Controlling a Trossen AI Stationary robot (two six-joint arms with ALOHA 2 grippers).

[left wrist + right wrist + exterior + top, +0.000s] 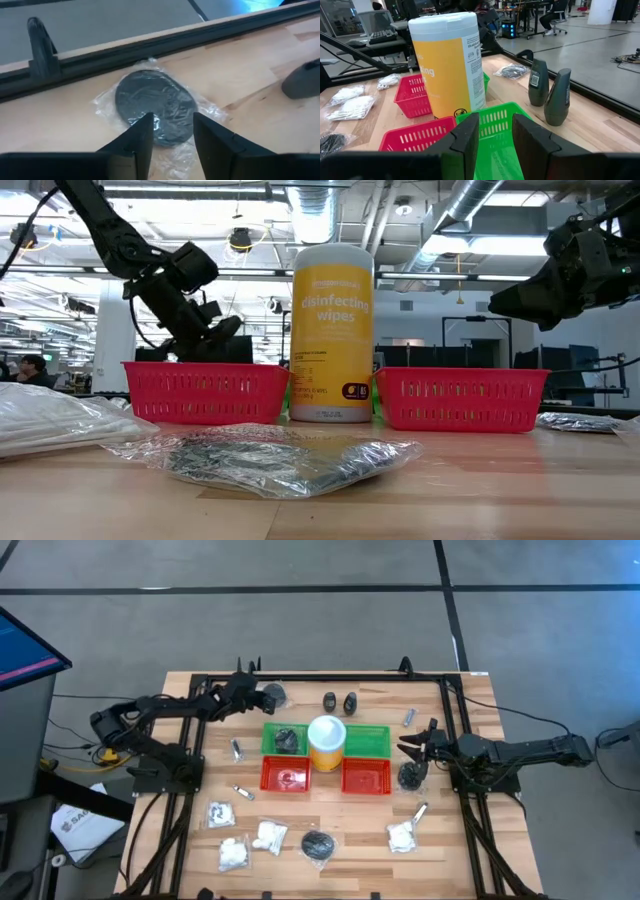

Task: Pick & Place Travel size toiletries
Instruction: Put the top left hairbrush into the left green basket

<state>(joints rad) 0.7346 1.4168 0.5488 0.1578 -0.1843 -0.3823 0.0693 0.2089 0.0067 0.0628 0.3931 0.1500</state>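
Over a wrapped grey pad point(152, 102), left tool point(172, 131) gapes (empty).

Two dark, slender jointed arms, matte black segments with bulkier rounded joints, left pincer point(172, 137) with two flat black wedge-shaped fingers point(137, 137), right pincer point(495, 135) alike with squared black fingers point(530, 135), thin black cables trailing from each arm's base.

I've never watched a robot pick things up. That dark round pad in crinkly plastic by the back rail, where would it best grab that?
Probably from straight above, pinching across the dark round pad near its edge. It lies flat on the table in loose clear wrap, so no side offers height to grip. The left gripper hovers open over its near edge. The back rail stands close behind, making a low approach from there awkward.
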